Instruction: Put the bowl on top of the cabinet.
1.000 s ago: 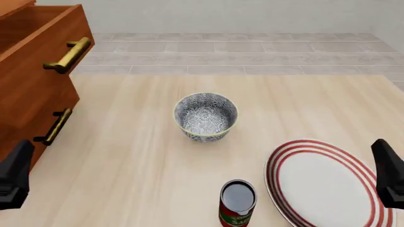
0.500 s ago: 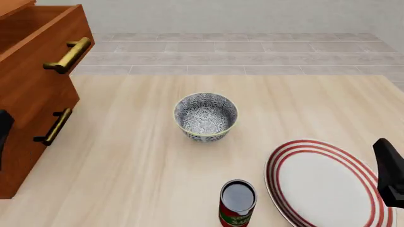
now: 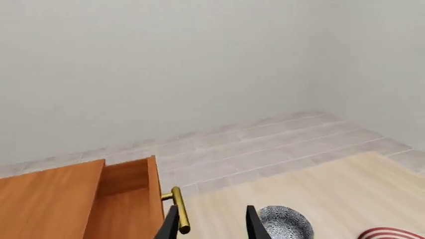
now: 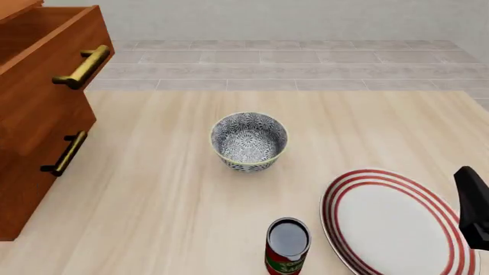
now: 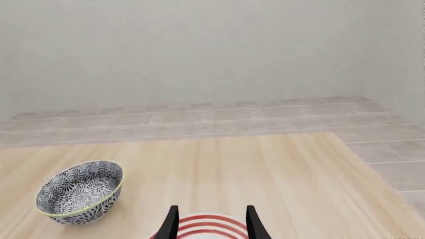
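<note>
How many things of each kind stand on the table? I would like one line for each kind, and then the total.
Bowl: 1
Plate with red rings: 1
Can: 1
Wooden cabinet: 1
Total: 4

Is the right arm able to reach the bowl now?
Probably yes. The bowl stands alone on bare table; the right gripper, open, sits over the plate, with nothing between them.
</note>
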`<state>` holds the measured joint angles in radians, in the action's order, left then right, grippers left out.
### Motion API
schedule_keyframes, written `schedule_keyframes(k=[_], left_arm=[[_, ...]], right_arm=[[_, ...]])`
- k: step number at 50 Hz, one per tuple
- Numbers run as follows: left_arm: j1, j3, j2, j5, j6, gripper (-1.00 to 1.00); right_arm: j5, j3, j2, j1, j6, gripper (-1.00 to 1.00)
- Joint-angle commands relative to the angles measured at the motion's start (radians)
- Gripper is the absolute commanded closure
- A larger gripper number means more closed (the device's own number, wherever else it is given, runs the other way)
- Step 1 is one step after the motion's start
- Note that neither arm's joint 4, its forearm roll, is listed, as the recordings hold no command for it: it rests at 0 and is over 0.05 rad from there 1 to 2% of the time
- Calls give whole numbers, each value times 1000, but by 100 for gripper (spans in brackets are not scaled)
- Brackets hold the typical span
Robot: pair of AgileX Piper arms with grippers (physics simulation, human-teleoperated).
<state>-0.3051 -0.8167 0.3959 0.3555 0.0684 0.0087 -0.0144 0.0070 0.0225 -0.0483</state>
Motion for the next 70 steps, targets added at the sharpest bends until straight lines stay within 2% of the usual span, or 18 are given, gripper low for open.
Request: schedule_keyframes(k=[1, 6, 10, 12, 15, 16, 18, 21, 31, 34, 39, 40, 43, 50, 52, 55, 70], left_arm=[[-144, -143, 196, -66, 45, -100], [-194, -158, 312, -147, 62, -100], [-236, -192, 417, -191, 36, -100], [-247, -223, 478, -187, 4, -100], [-272, -245, 531, -186, 6, -100], [-277, -262, 576, -180, -20, -100], [-282, -274, 604, -182, -27, -100], [-287, -287, 648, -205, -8, -100], [-308, -354, 811, -221, -16, -100], [-297, -374, 863, -221, -28, -100], [-291, -385, 909, -244, 3, -100], [-279, -393, 927, -234, -21, -100], [-267, -405, 946, -243, -9, -100], [-233, -442, 1037, -224, -36, -100], [-248, -441, 1047, -233, -20, -100], [-225, -454, 1069, -219, -43, -100], [-215, -472, 1159, -231, -51, -100]], right_arm=[[-1, 2, -1, 5, -10, -100], [2, -3, -2, 6, -10, -100], [6, -6, -4, 7, -7, -100], [5, -5, -5, 6, -4, -100], [6, -6, -5, 5, -2, -100], [5, -5, -5, 4, -1, -100], [5, -5, -6, 4, -1, -100], [7, -8, -6, 3, 1, -100], [4, -11, -2, 4, 5, -100], [2, -6, -6, 5, 5, -100], [-1, -4, -6, 6, 3, -100], [0, -4, -6, 6, 5, -100], [-1, -3, -6, 5, 5, -100], [-3, 0, -6, 2, 8, -100], [-4, 0, -6, 3, 8, -100], [2, -5, -6, 3, 9, -100], [-2, -1, -6, 2, 12, -100]])
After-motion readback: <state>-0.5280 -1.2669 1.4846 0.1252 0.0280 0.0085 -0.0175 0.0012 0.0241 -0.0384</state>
